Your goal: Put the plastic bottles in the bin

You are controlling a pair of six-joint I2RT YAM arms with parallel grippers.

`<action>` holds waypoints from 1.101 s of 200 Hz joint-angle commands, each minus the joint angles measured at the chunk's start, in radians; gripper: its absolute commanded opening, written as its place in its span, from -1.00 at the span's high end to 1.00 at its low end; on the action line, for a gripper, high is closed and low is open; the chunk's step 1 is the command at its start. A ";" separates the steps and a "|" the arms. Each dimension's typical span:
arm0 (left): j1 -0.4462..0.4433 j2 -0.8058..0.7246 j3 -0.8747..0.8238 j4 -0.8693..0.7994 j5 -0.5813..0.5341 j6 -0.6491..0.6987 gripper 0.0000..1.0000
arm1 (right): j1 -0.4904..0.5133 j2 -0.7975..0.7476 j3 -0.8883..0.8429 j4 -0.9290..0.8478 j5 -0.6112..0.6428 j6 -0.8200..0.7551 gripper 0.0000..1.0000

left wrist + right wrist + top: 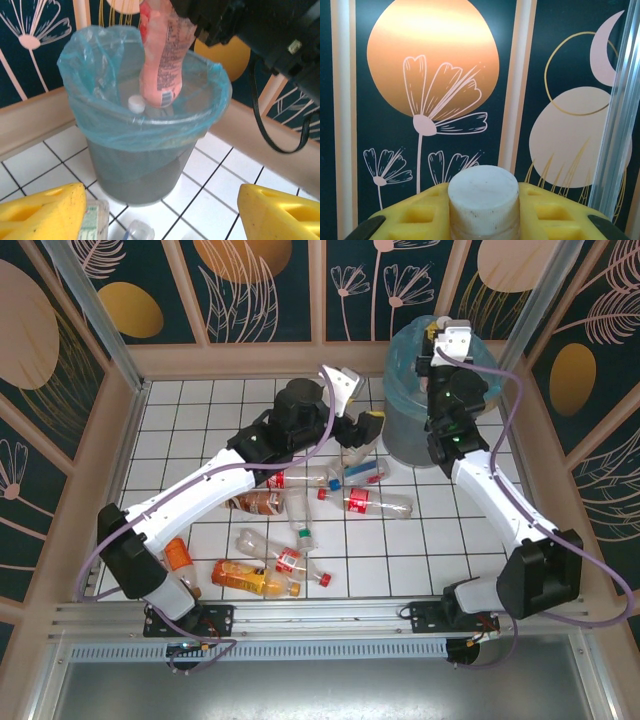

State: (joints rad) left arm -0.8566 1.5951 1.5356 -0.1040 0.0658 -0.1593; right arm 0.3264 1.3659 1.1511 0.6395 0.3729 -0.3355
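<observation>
The right gripper (pixel 482 212) pinches a pink bottle (pixel 160 60) by its capped neck, hanging upright at upper centre, seemingly straight above the bin (pixel 135 170). The left gripper (pixel 160 215) gapes wide, empty.

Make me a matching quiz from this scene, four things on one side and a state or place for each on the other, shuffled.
Things:
1. pink bottle
2. brown bottle
3. left gripper
4. bin

States or places:
A. open
B. lined with a blue bag
C. lying on the tiles
D. hanging over the bin

Pairs: 1-D, 2-C, 3-A, 4-B
</observation>
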 commanded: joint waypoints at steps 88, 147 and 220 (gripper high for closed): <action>0.004 -0.081 -0.168 0.091 -0.018 0.026 -0.61 | -0.073 0.083 -0.082 -0.016 0.091 0.048 0.80; 0.005 -0.095 -0.195 0.098 -0.021 0.030 -0.63 | -0.111 0.082 -0.100 -0.070 0.039 0.138 0.04; 0.004 -0.110 -0.210 0.098 -0.033 0.041 -0.65 | -0.116 0.067 -0.094 -0.104 0.020 0.164 -0.06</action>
State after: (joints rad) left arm -0.8566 1.5177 1.3346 -0.0376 0.0437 -0.1368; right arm 0.2165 1.4452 1.0641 0.5335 0.4023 -0.2001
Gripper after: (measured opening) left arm 0.826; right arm 0.529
